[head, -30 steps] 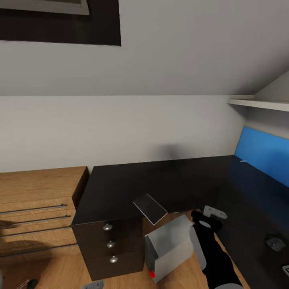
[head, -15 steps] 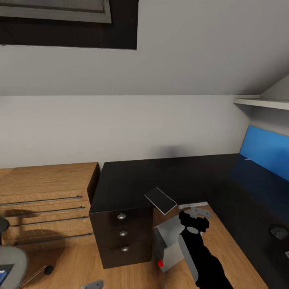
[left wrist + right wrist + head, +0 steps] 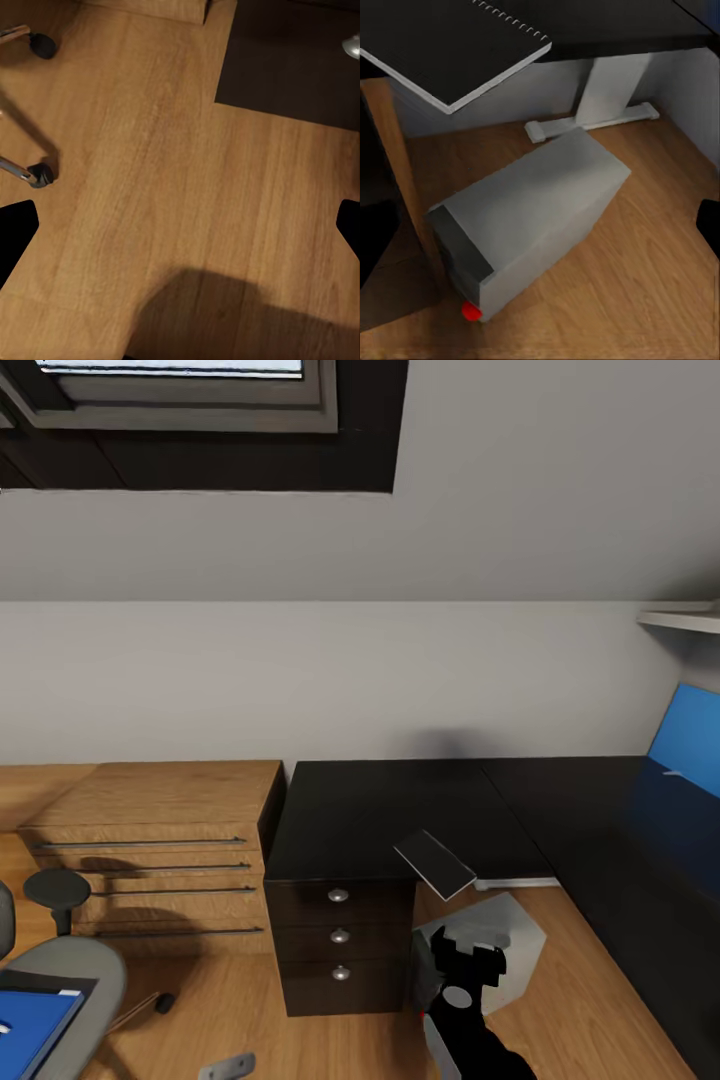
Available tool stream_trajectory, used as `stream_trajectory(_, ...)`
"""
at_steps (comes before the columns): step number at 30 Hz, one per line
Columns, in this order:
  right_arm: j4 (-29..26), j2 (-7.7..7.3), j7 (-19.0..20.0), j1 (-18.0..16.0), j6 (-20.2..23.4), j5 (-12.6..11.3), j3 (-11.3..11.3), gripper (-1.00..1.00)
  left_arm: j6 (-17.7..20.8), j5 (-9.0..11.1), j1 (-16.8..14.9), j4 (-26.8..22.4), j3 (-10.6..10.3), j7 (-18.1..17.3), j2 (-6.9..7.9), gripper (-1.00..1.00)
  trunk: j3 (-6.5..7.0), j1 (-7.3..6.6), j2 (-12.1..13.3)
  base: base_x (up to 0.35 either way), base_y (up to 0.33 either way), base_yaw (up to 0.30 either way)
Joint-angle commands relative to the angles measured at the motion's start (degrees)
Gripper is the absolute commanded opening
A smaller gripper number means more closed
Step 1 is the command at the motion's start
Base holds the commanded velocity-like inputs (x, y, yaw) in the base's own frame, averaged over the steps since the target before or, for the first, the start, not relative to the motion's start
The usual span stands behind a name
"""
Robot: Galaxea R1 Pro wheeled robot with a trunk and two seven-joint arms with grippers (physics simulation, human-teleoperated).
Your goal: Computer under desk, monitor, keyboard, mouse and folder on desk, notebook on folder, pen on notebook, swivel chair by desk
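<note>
We saw the gray computer point(image 3: 500, 940) standing upright on the floor under the black desk point(image 3: 400, 810). A black notebook point(image 3: 434, 862) hung over the desk's front edge. The blue folder point(image 3: 30, 1025) sat on the swivel chair point(image 3: 70, 970). Our left hand point(image 3: 180, 225) was spread wide open, holding nothing. We could not tell about our right hand point(image 3: 468, 965).

Matt dark desk point(image 3: 400, 810), wood-grain floor point(image 3: 187, 187)
</note>
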Motion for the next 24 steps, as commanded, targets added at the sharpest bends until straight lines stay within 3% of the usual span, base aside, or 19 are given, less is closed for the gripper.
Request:
stream_trajectory(1,1.07,-0.07,-0.58,0.5,-0.79,-0.1,0.35,1.0,0.17,0.4,-0.03,-0.1,-0.27,0.49,0.06,1.0,0.13,-0.23,0.37,-0.001,0.001,0.045)
stream_trajectory(5,9.49,-0.15,-1.0,2.73,-9.01,-0.01,0.79,1.0,0.06,0.6,-0.03,-0.1,0.69,0.63,0.03,1.0,0.84,-1.1,1.98,0.0,0.0,0.021)
stream_trajectory(8,19.35,-0.12,-0.84,3.42,-17.11,0.51,1.15,1.0,0.03,0.68,-0.03,-0.06,2.39,0.62,-0.21,1.0,1.38,-1.76,3.18,0.0,0.0,0.005)
stream_trajectory(9,25.13,-0.1,-0.38,3.58,-22.36,1.39,1.93,1.0,0.02,0.77,-0.03,0.3,2.96,0.54,-0.28,1.0,1.56,-1.98,3.58,0.0,0.0,0.002)
stream_trajectory(11,28.57,-0.1,0.17,3.64,-25.64,1.88,2.59,1.0,0.02,0.81,-0.03,1.29,3.17,0.35,-0.3,1.0,1.92,-2.42,4.38,0.0,0.0,0.001)
stream_trajectory(14,37.68,-0.15,4.88,3.72,-33.29,2.47,3.81,1.0,-0.93,0.8,-0.03,8.58,3.46,0.05,-0.29,1.0,1.92,-2.42,4.38,0.0,0.0,0.0)
stream_trajectory(18,43.18,-0.3,9.57,3.74,-39.47,2.65,4.21,1.0,-7.39,0.78,-0.03,15.49,3.48,-0.11,-0.05,1.0,1.92,-2.42,4.38,0.0,0.0,0.0)
stream_trajectory(19,44.55,-0.39,10.92,3.75,-41.59,2.76,4.34,1.0,-14.91,0.57,-0.03,21.86,3.34,-0.21,0.04,1.0,1.92,-2.42,4.38,0.0,0.0,0.0)
stream_trajectory(24,45.14,-0.38,11.55,3.75,-42.43,2.79,4.45,1.0,-22.33,0.38,-0.03,26.09,3.16,-0.27,0.08,1.0,1.92,-2.42,4.38,0.0,0.0,0.0)
